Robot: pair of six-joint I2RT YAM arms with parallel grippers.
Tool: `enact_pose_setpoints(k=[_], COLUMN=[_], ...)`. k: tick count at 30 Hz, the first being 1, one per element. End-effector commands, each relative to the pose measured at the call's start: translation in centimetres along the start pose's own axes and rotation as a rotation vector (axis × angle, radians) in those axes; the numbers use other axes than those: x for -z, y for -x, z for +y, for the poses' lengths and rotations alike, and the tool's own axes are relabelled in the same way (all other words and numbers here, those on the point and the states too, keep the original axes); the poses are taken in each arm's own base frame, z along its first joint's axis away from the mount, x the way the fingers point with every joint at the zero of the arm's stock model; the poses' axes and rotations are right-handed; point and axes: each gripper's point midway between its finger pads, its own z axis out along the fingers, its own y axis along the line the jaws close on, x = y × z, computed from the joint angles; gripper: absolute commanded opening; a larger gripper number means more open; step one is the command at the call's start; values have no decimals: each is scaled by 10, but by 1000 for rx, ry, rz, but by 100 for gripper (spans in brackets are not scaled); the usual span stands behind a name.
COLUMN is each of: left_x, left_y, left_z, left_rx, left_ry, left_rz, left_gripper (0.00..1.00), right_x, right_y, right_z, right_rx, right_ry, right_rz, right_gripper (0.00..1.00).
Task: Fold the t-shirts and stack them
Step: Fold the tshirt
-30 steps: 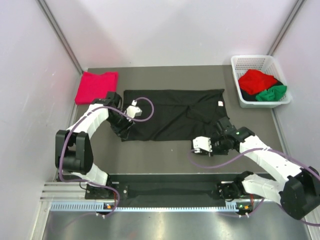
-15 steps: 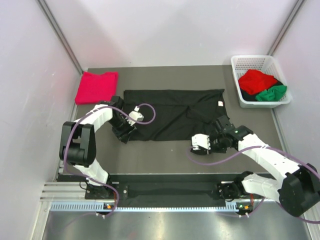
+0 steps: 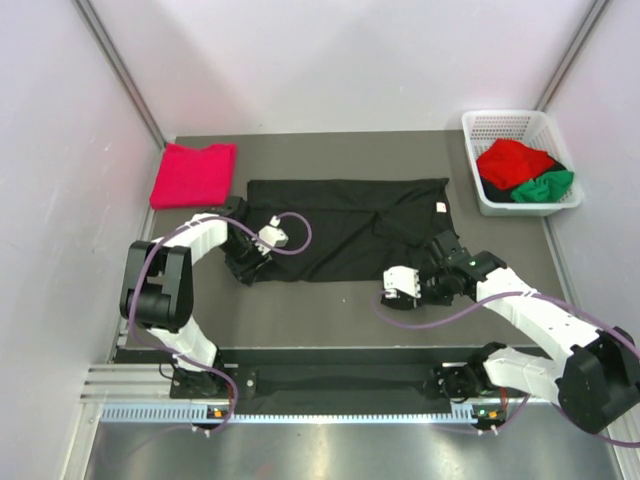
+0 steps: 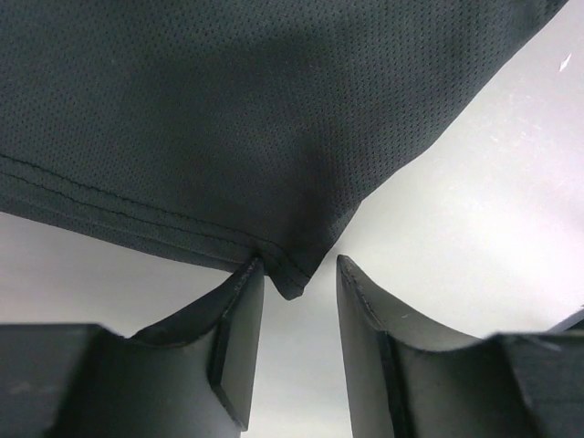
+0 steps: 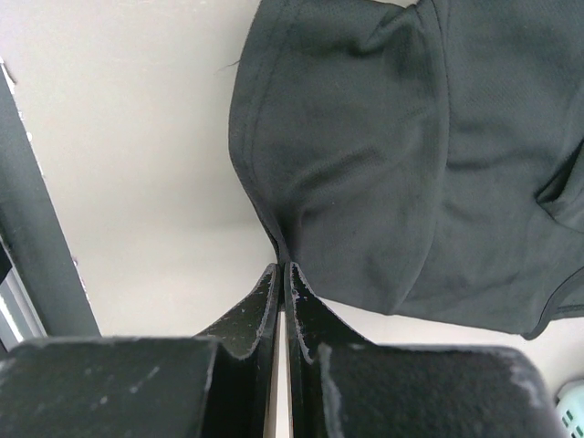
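Seen from above, a black tee [image 3: 345, 228] is spread flat at the middle of a dark table [image 3: 330, 310], its long axis running left to right across the frame. A folded pink tee [image 3: 193, 174] lies just beyond its upper left corner. A red tee [image 3: 515, 160] and a green tee [image 3: 545, 186] are heaped in a basket [image 3: 470, 130] at the upper right.

Both arms are placed at the lower hem of the black tee, one at each end. In the left wrist view, the left gripper [image 4: 299, 272] is parted by a narrow gap, and the lower left hem corner is caught between its fingers but not yet clamped. In the right wrist view, the right gripper [image 5: 281, 272] is pressed almost together, and the hem at the lower right appears to be nipped at its tips.

The cloth lies up-frame from both grippers. The next fold is therefore judged to go across the short axis, with the lower hem lifted toward the upper edge.
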Motion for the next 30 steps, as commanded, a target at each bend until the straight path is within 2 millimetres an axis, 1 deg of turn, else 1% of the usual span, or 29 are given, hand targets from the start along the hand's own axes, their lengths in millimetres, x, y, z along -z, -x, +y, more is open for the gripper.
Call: enact_pose_setpoints(k=[1, 3, 5, 6, 7, 8, 9, 10, 12, 13, 14, 15, 16, 17, 18, 19, 20, 21, 23, 24, 25, 27, 29, 30], left_x=[-6, -5, -6, -5, -4, -4, -1, 1, 7, 10, 13, 19, 21, 24, 30, 32, 35, 41, 45, 53, 54, 65, 67, 72], left_y=[-15, -16, -16, -13, -11, -9, -4, -2, 5, 6, 8, 14, 16, 18, 25, 29, 30, 38, 44, 52, 55, 67, 72, 79], left_z=[-7, -5, -4, -2, -2, -1, 3, 4, 11, 11, 14, 19, 21, 23, 28, 30, 31, 37, 41, 46, 48, 57, 65, 71], left_rx=[-38, -55, -61, -62, -60, -54, -56, -57, -73, -81, -91, -108, -115, -120, -132, -138, -142, -153, -161, -168, -170, -183, -189, -197], left_ry=[-13, 2, 3, 3, -2, -7, 1, 6, 26, 28, 38, 53, 57, 60, 75, 79, 77, 91, 91, 101, 102, 132, 149, 170], left_rz=[42, 42, 43, 38, 35, 38, 28, 26, 12, 15, 14, 2, 0, 2, -13, -17, -15, -29, -31, -44, -45, -60, -60, -72], left_gripper=[42, 37, 26, 7, 0, 0, 0, 0, 0, 0, 0, 0, 0, 0, 0, 0, 0, 0, 0, 0, 0, 0, 0, 0], right_x=[7, 8, 9, 10, 12, 15, 18, 25, 35, 42, 52, 59, 71, 76, 82, 91, 94, 98, 103, 105, 107, 106, 110, 111], right_y=[10, 10, 8, 9, 7, 6, 6, 5, 1, -5, -4, -5, -9, -10, -12, -13, -13, -13, -11, -10, -9, -10, -8, -9], right_z=[-15, -16, -18, -19, -23, -29, -33, -43, -55, -63, -74, -81, -95, -101, -108, -120, -126, -132, -145, -149, -154, -164, -175, -180], right_rx=[-14, -22, -36, -42, -57, -69, -89, -113, -148, -180, -189, -196, -217, -223, -227, -241, -244, -247, -245, -246, -244, -245, -241, -244], right_ry=[-54, -59, -71, -80, -96, -119, -134, -164, -203, -232, -265, -284, -327, -344, -364, -393, -408, -422, -445, -456, -466, -473, -496, -503], right_rz=[-28, -29, -24, -25, -23, -18, -18, -20, -18, -13, -19, -18, -20, -20, -21, -23, -31, -34, -41, -45, -48, -50, -57, -58], right_gripper=[0, 0, 0, 0, 0, 0, 0, 0, 0, 0, 0, 0, 0, 0, 0, 0, 0, 0, 0, 0, 0, 0, 0, 0])
